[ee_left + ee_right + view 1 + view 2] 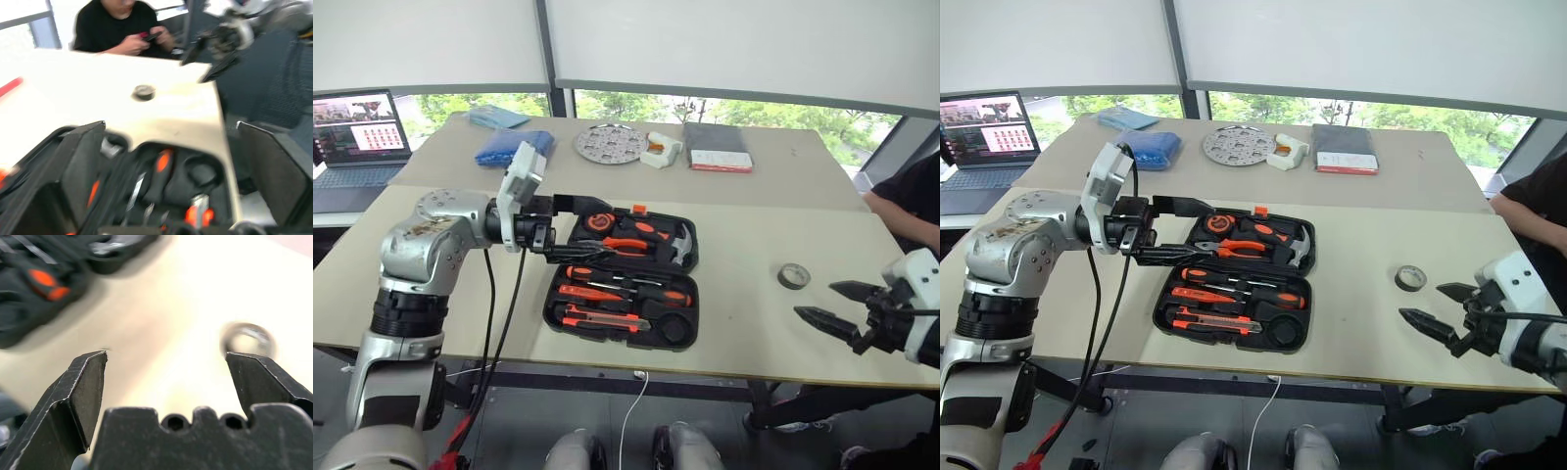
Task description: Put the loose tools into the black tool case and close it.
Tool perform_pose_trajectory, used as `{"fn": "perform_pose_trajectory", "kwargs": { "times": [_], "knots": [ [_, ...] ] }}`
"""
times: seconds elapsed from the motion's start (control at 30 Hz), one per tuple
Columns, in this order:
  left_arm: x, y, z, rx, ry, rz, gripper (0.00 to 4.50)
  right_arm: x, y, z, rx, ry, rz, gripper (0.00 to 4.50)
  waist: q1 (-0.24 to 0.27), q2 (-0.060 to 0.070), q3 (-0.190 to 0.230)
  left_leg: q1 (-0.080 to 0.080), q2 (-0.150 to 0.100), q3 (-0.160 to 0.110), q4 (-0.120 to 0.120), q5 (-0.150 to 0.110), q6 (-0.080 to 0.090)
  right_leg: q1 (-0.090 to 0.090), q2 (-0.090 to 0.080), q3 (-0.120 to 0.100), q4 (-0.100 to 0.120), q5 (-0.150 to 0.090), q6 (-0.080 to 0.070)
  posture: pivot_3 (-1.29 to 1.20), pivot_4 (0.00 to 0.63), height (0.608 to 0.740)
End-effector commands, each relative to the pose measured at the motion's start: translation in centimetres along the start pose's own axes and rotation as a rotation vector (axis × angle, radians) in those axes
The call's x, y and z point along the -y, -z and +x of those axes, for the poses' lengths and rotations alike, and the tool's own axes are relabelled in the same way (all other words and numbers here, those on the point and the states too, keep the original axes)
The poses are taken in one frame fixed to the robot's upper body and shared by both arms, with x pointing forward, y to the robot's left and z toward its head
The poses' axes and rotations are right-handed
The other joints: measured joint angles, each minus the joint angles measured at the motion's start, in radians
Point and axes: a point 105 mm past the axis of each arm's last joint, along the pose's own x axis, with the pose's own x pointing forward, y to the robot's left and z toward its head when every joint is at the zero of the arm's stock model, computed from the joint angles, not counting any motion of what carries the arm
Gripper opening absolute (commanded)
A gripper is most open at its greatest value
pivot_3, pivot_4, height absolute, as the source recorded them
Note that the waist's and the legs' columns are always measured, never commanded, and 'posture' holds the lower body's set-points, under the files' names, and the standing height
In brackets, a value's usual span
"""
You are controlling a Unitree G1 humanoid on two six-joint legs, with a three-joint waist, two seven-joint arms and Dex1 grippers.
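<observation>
Room: you are looking at a pale bench by a window, with a second bench behind it carrying a laptop, blue cloths, a round plate and a dark book.
Case: the black tool case lies open in the middle of the near bench, with orange-handled tools in its recesses.
Tape roll: one small grey tape roll lies loose on the bench, well apart from the case on its right.
Left end effector: fingers spread wide, empty, over the case's far left corner.
Right end effector: jaws wide, empty, near the tape roll.
Risk: the flat roll could skid off from your fingers; the left fingers could snag the lid.
Count: one case, one loose roll, two end effectors, one person seated at right.
</observation>
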Motion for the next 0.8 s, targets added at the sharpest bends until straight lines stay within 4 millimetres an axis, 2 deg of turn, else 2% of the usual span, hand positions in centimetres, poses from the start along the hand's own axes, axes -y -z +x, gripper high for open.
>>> {"fn": "perform_pose_trajectory", "kwargs": {
  "times": [0.03, 0.2, 0.33, 0.4, 0.43, 0.47, 0.57, 0.7, 0.8],
  "knots": [
    [1.3, 0.6, 0.2, -0.055, 0.054, 0.04, 4.46, 2.2, -0.8, 2.0, 0.003, 0.067, -0.058, 4.5, -0.01, 0.0, 0.0, 0.0, 0.0, 0.0, -0.001, 0.0, -0.001, 0.0, 0.0, 0.0, 0.001, 0.0, 0.0, 0.0, 0.15, 0.718],
    [1.8, 1.9, 0.4, -0.132, 0.08, 0.084, 4.46, 3.7, -0.6, 6.2, -0.035, 0.091, -0.07, 4.5, -0.016, 0.001, 0.002, 0.001, 0.002, 0.0, -0.002, 0.003, -0.005, -0.002, -0.001, 0.0, 0.002, 0.0, -0.001, 0.0, 0.15, 0.718],
    [1.6, 2.0, 0.4, -0.142, 0.068, 0.109, 4.46, 3.7, 0.9, 9.0, -0.126, 0.065, -0.11, 4.5, -0.012, 0.001, 0.002, -0.001, 0.002, 0.0, -0.002, 0.003, -0.005, -0.002, -0.001, -0.002, 0.003, -0.002, -0.004, 0.0, 0.15, 0.718],
    [1.4, 2.1, 0.3, -0.148, 0.062, 0.112, 4.5, 3.8, 1.5, 10.2, -0.147, 0.065, -0.108, 3.97, -0.011, 0.002, 0.002, -0.001, 0.002, 0.0, -0.002, 0.003, -0.005, -0.002, -0.001, -0.002, 0.003, -0.003, -0.005, 0.0, 0.15, 0.718],
    [1.4, 2.1, 0.3, -0.151, 0.06, 0.112, 4.5, 3.8, 1.8, 10.5, -0.161, 0.065, -0.103, 3.85, -0.011, 0.002, 0.002, -0.001, 0.002, 0.001, -0.002, 0.003, -0.005, -0.002, -0.001, -0.002, 0.003, -0.003, -0.005, 0.0, 0.15, 0.718],
    [1.4, 2.2, 0.2, -0.157, 0.058, 0.115, 4.5, 3.9, 2.2, 10.9, -0.178, 0.067, -0.103, 3.37, -0.012, 0.002, 0.002, -0.002, 0.002, 0.001, -0.001, 0.003, -0.005, -0.002, -0.001, -0.002, 0.002, -0.003, -0.005, 0.0, 0.15, 0.718],
    [1.4, 2.3, 0.0, -0.166, 0.054, 0.119, 4.5, 4.1, 2.8, 11.4, -0.195, 0.065, -0.1, 2.41, -0.015, 0.002, 0.002, -0.002, 0.001, 0.001, -0.001, 0.003, -0.005, -0.002, 0.0, -0.003, 0.001, -0.003, -0.004, 0.0, 0.15, 0.718],
    [1.4, 2.4, -0.2, -0.17, 0.055, 0.116, 4.5, 3.9, 1.5, 11.5, -0.134, 0.037, -0.084, 0.98, -0.015, 0.002, 0.002, -0.001, 0.001, 0.001, -0.001, 0.003, -0.005, -0.001, -0.002, -0.003, 0.002, -0.003, -0.004, 0.0, 0.15, 0.718],
    [1.8, 2.8, -0.3, -0.182, 0.078, 0.11, 4.5, 3.0, 0.1, 11.2, -0.075, -0.023, -0.089, 0.02, -0.016, 0.002, 0.003, -0.001, 0.001, 0.001, -0.001, 0.003, -0.005, -0.001, -0.003, -0.002, 0.003, -0.003, -0.004, 0.0, 0.15, 0.718]
  ]
}}
